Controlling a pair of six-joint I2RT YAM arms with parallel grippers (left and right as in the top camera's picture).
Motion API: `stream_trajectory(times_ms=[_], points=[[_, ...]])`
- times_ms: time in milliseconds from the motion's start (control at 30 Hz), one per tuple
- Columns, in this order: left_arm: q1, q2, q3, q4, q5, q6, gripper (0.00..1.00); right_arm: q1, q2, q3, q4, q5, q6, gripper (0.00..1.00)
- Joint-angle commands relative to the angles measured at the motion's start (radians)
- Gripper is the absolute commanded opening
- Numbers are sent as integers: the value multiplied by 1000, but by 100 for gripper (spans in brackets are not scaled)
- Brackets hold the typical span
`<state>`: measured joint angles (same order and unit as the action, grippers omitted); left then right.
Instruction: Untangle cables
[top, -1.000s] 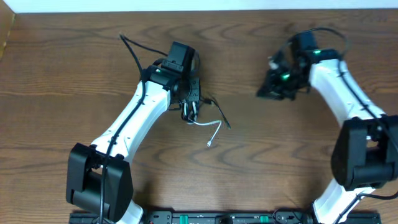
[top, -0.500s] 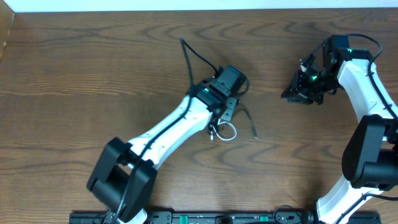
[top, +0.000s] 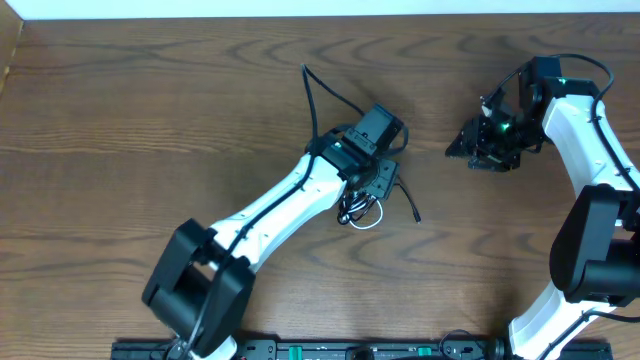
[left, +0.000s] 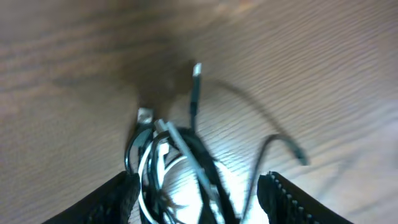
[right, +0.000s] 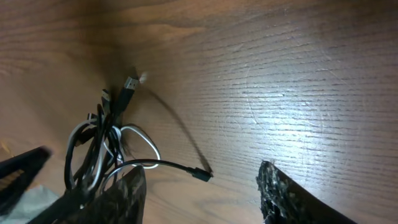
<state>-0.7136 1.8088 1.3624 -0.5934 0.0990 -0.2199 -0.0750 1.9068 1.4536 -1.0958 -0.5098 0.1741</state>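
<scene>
The cables (top: 360, 213) lie in one small tangle at the table's middle, a white loop (left: 149, 168) wound through black cord (left: 198, 149). One black plug end (top: 415, 216) trails off to the right. My left gripper (top: 372, 195) is over the tangle and is open. In the left wrist view the knot sits between its fingers (left: 124, 193) and neither pad presses on it. My right gripper (top: 458, 150) stands open to the right, well apart from the tangle. In its own view the white loop (right: 146, 140) and the black plug (right: 202, 175) lie ahead of it.
The left arm (top: 280, 205) stretches diagonally from the front edge to the middle. Its own thick black cable (top: 315, 90) arcs up behind it. The right arm (top: 590, 150) fills the right side. The table's back edge (top: 320, 14) meets a white wall.
Both grippers have gone from shut to open. The left arm swept to the right, dragging the tangle with it. The right gripper shifted right, then held still.
</scene>
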Motion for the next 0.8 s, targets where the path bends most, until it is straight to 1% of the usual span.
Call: stream_trajectory(times_ms=[0, 200, 300, 333, 400, 500, 567, 633, 700, 767], points=[[6, -120, 60, -4, 31, 19, 66, -3, 3, 3, -4, 7, -30, 56], [26, -128, 55, -150, 33, -9, 66, -1, 3, 3, -5, 6, -42, 59], [60, -112, 48, -190, 37, -44, 65, 8, 3, 3, -5, 7, -58, 59], [77, -104, 48, -196, 59, -43, 64, 11, 3, 3, -5, 7, -60, 59], [120, -86, 48, -206, 165, -22, 60, 21, 3, 3, -5, 8, -61, 59], [177, -58, 47, -226, 307, 52, 57, 32, 3, 3, -5, 12, -69, 59], [225, -31, 47, -241, 374, 82, 56, 41, 3, 3, -5, 14, -79, 59], [275, -4, 47, -245, 488, 121, 54, 48, 3, 3, -5, 14, -79, 59], [311, 25, 47, -244, 628, 169, 53, 54, 3, 3, -5, 18, -79, 59], [322, 49, 47, -244, 706, 188, 53, 58, 3, 3, -5, 22, -79, 59]])
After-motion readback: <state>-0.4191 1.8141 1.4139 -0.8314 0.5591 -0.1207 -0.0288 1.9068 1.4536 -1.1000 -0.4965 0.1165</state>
